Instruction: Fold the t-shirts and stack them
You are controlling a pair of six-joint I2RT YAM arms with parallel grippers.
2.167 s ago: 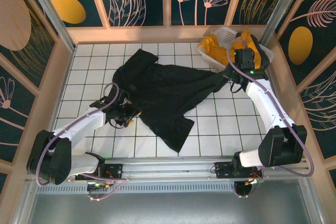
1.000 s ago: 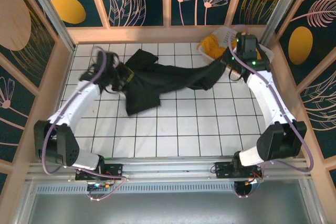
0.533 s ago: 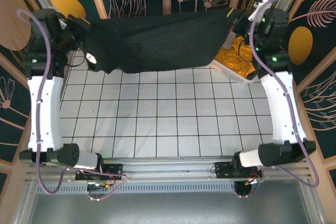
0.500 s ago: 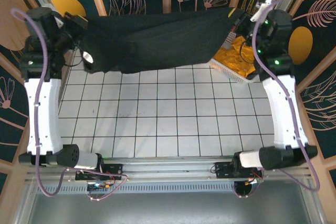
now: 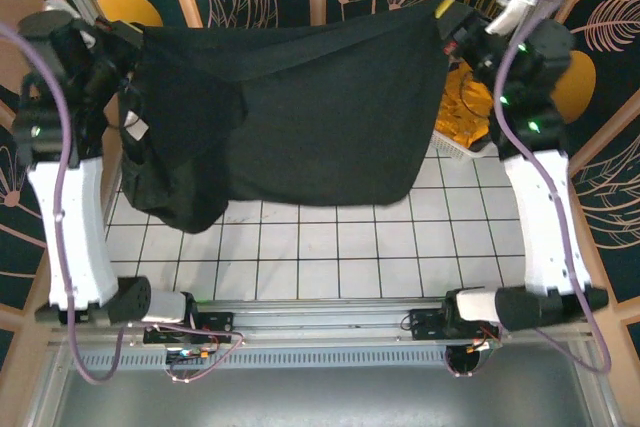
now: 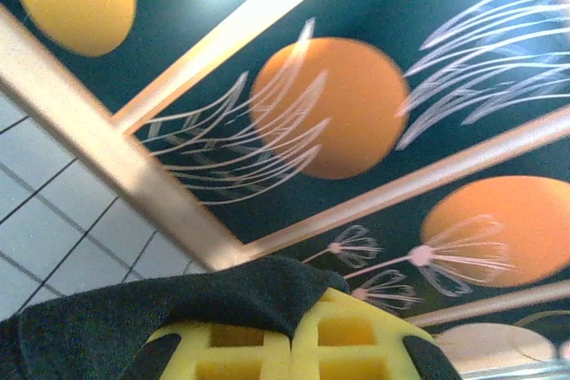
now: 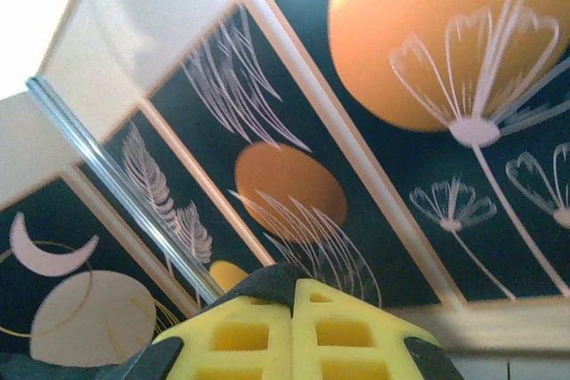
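Seen from above, the grip of the left gripper (image 5: 132, 37) on the black t-shirt (image 5: 320, 117) was covered by fabric bunched at the jaws. Below the right gripper (image 5: 455, 22), the white basket (image 5: 452, 150) and mustard-yellow t-shirts (image 5: 468, 107) were half hidden behind the hanging cloth. In both wrist views the yellow fingers (image 6: 267, 355) were cut off by the lower edge. Only a strip of shirt was seen pinched between them. The wall panels (image 7: 294, 184) beyond the right jaws were blurred.

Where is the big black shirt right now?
In the top view the black t-shirt hangs spread in the air over the tiled table, its top corners pinched by the left gripper and right gripper, with the white basket beside its right edge.
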